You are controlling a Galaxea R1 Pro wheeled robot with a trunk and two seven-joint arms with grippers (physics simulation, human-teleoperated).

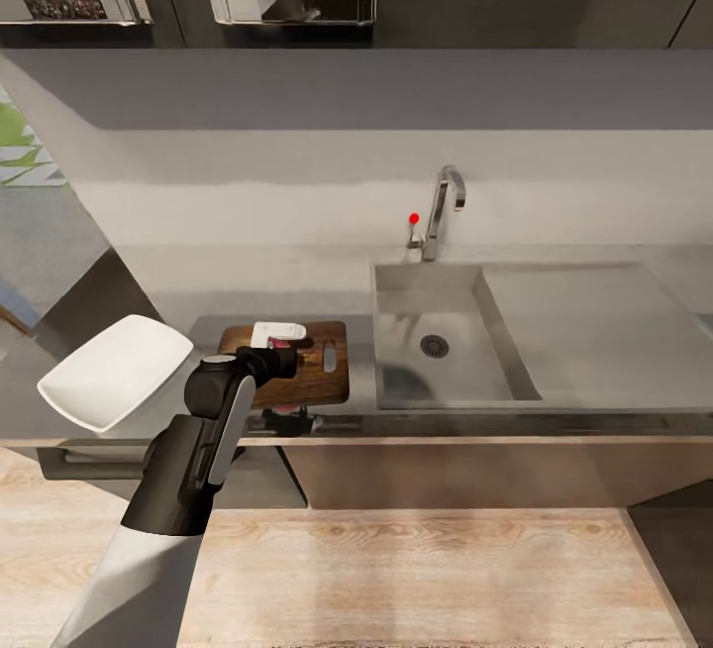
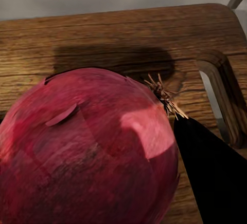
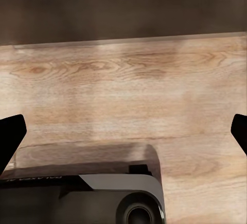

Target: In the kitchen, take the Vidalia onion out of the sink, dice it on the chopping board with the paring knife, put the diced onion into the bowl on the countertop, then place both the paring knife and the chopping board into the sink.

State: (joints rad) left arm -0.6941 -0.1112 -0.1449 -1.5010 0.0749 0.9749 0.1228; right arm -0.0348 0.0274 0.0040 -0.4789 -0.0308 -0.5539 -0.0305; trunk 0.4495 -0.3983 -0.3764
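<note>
Kitchen countertop [image 1: 297,276] scene: left gripper [image 1: 282,359] clenched on the red-skinned onion [image 2: 87,147] over the chopping board [image 1: 317,380] near its middle, right gripper [image 3: 123,131] spread wide above wood floor [image 3: 128,85], sink [image 1: 436,341] to the right of the board.

One onion [image 2: 87,147], one chopping board [image 1: 317,380], one bowl [image 1: 114,371], one sink [image 1: 436,331], one faucet [image 1: 441,212], three cabinet handles [image 1: 292,7]

glossy black left arm [image 1: 198,450] with grey side panel, white upper sleeve — rounded joints, black fingertips [image 3: 10,136]
</note>
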